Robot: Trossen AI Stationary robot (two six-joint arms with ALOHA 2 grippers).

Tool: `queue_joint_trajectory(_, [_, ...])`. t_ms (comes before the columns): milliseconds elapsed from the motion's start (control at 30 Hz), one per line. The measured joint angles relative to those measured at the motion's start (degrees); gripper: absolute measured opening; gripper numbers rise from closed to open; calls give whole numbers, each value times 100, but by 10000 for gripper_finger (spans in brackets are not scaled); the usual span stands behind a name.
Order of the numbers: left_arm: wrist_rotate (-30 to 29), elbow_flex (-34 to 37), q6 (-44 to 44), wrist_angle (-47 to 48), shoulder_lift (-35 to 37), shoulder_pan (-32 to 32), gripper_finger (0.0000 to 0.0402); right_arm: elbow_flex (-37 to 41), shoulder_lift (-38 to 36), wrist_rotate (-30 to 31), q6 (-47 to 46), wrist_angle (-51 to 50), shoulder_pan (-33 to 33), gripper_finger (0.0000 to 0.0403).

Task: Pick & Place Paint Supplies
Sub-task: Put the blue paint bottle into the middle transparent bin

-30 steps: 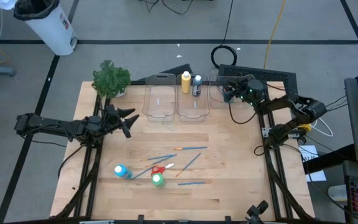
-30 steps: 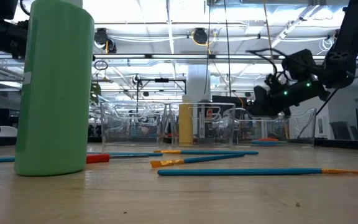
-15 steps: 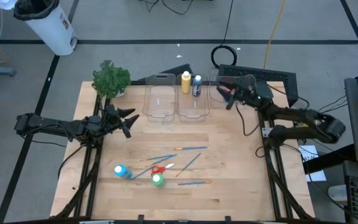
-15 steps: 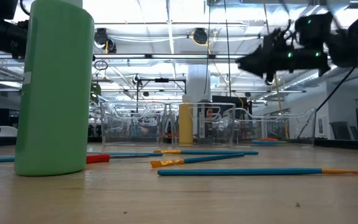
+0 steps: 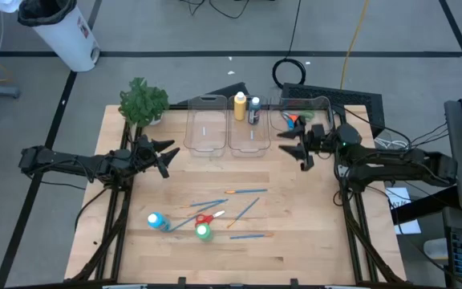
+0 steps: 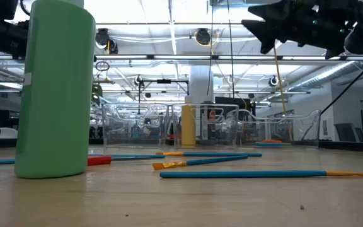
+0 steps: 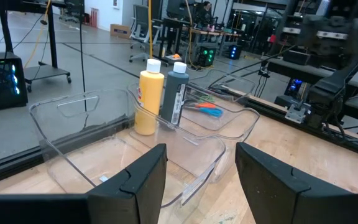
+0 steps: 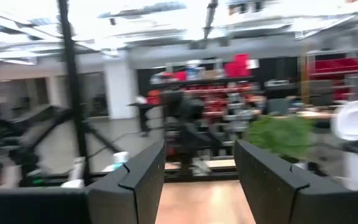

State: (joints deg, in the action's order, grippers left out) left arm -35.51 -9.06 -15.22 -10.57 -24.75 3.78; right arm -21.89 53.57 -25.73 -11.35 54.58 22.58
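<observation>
Bare wood lies open between the three clear bins [image 5: 233, 128] at the far edge and the cluster of brushes [image 5: 239, 193], scissors [image 5: 204, 217] and bottles [image 5: 204, 232] nearer the front. The left gripper [image 5: 167, 156] and right gripper [image 5: 291, 146], both empty with fingers apart, flank this strip. A plant [image 5: 143, 102] blocks the far left corner.

Four bottles [image 5: 240, 105], five brushes [image 5: 245, 192], three bins [image 5: 204, 128]
</observation>
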Motion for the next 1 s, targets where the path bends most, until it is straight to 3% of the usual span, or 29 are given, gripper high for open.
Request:
queue_joint_trajectory(300, [1,0,-148,-370,0,-1,198,0,1,9,2,-208,-1043,186])
queue_joint_trajectory(500, [178,0,-1405,-421,2,3,198,0,1,34,4,-268,-1401,177])
queue_joint_trajectory(600, [1121,0,-1733,-420,2,3,198,0,1,39,26,-268,-1448,172])
queue_joint_trajectory(800, [4163,0,-1770,-818,-2,57,198,0,1,114,279,-261,-1446,173])
queue_joint_trajectory(867, [4548,0,-1470,-1377,-81,227,198,0,1,298,368,-261,-1446,173])
queue_joint_trajectory(1000, [4385,-3,-999,-2810,-555,695,198,2,1,504,455,-261,-1443,171])
